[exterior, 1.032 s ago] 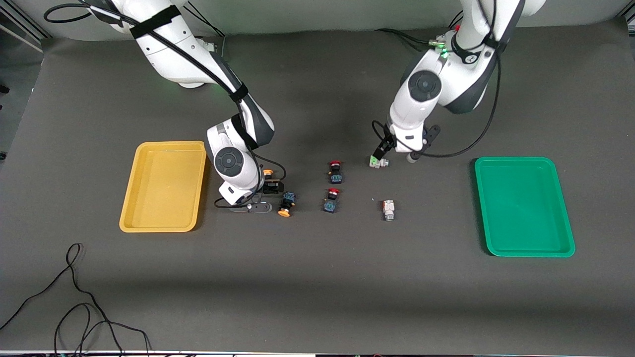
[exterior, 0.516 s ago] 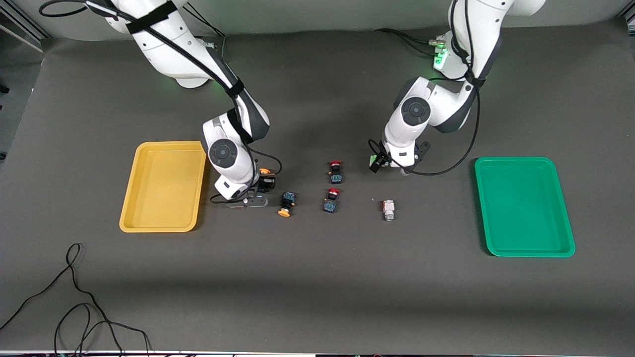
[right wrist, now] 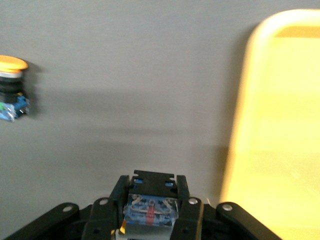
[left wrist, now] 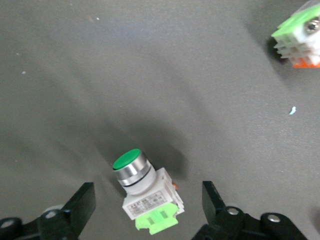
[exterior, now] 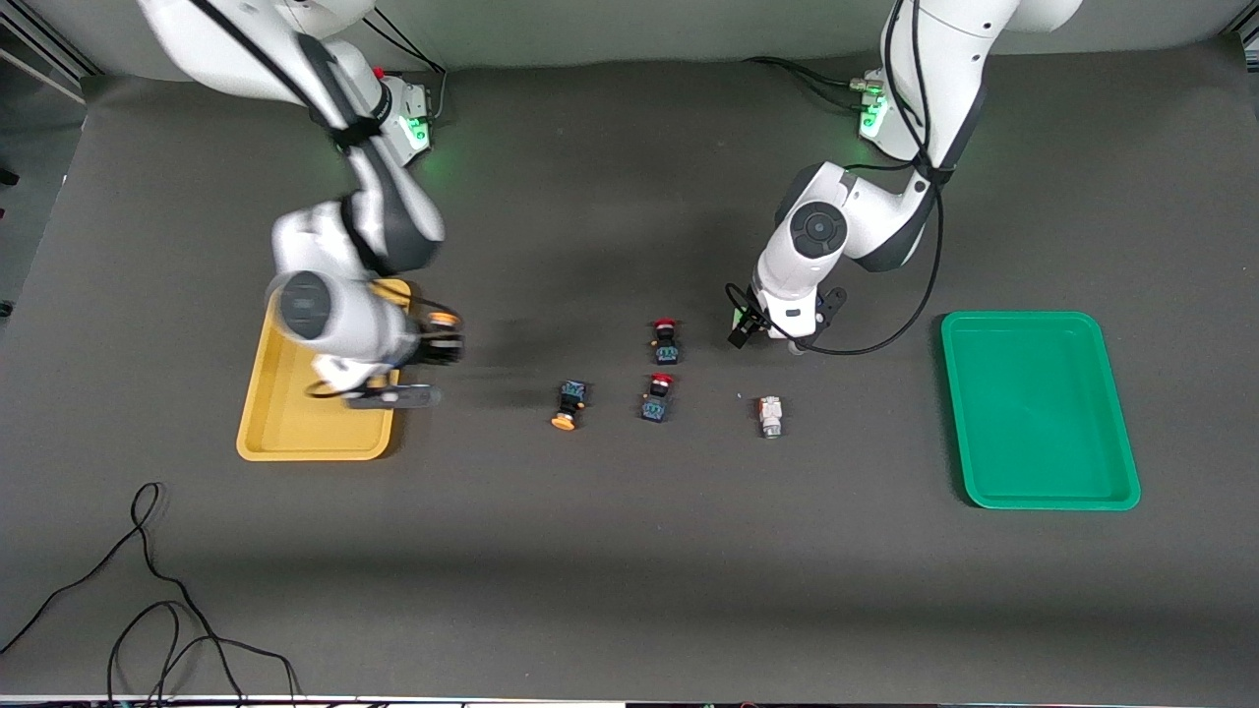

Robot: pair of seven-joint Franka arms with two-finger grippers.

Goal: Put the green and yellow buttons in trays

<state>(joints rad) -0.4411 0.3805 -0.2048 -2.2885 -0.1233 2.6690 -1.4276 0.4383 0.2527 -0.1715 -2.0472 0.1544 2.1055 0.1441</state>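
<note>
Right gripper [right wrist: 150,210] pinching yellow button [right wrist: 150,207], over yellow tray [exterior: 295,438] edge, for drop. Left gripper [left wrist: 148,205] spread, straddling green button [left wrist: 142,192], nine o'clock of green tray [exterior: 1043,492].

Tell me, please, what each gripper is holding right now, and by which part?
The right gripper is shut on a yellow button, gripped by its black-blue body. The left gripper holds nothing; its open fingers straddle a green button.

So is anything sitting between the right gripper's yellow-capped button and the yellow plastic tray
Nothing visible. The right gripper is shut on the yellow-capped button above the shallow yellow plastic tray's edge toward the table's middle, and the tray floor in view looks bare.
</note>
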